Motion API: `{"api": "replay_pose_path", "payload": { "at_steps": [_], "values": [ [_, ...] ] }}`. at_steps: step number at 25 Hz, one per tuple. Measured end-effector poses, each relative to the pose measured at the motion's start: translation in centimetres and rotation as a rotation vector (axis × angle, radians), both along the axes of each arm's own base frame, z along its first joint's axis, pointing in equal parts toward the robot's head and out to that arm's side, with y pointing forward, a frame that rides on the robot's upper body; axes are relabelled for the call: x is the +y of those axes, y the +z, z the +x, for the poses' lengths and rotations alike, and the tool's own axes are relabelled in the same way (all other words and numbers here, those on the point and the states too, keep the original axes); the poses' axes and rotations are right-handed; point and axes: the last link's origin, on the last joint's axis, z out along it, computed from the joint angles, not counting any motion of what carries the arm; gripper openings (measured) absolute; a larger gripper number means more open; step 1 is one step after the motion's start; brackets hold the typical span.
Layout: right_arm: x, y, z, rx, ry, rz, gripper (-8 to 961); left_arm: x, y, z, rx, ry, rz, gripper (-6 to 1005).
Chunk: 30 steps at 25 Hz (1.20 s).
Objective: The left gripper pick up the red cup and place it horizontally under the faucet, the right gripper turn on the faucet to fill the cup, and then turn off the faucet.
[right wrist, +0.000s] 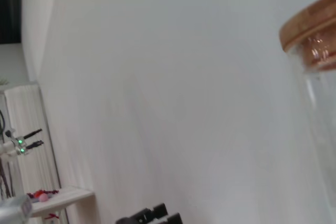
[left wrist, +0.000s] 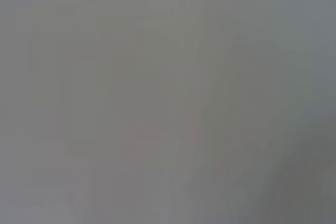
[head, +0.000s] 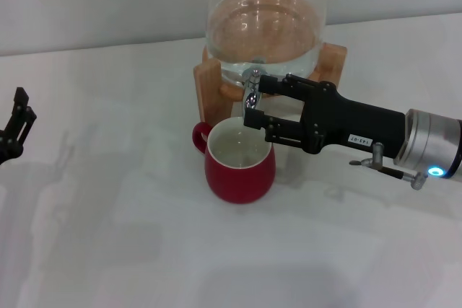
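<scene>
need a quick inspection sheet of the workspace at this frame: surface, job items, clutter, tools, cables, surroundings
Surface: white table, bare where visible.
Job's things: red cup upright below the faucet, handle toward the robot's left; glass dispenser on a wooden stand holds water.
Clutter: nothing seen.
Grippers: right tool at the faucet, fingers either side of it; left tool parked at the table's left edge, away from the cup.
Cables: nothing seen.
Surroundings: white wall behind; the left wrist view shows only blank grey.
</scene>
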Motion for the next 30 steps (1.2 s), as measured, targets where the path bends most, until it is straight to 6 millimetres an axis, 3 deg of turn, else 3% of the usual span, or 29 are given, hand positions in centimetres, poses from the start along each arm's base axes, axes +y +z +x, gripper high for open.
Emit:
{"api": "replay_pose_path", "payload": {
  "at_steps": [7,11,22,30],
  "values": [
    [-1.0,0.4,-0.2,0.039,0.036,-0.013,751,0.1,0.1,0.0,0.001,0.002,0.001,875],
    [-1.5,1.6,0.0,0.085,0.052,0.011,752,0.1,0.2,-0.2,0.002,0.008,0.004,875],
    [-0.1,6.3,2.4,0.122,-0.054,0.207,753,-0.5,1.1,-1.8,0.006,0.066,0.046,875],
    [1.0,8.6,4.3,0.128,-0.164,0.347,754,-1.0,2.3,-3.5,0.001,0.133,0.103,874]
  ]
}}
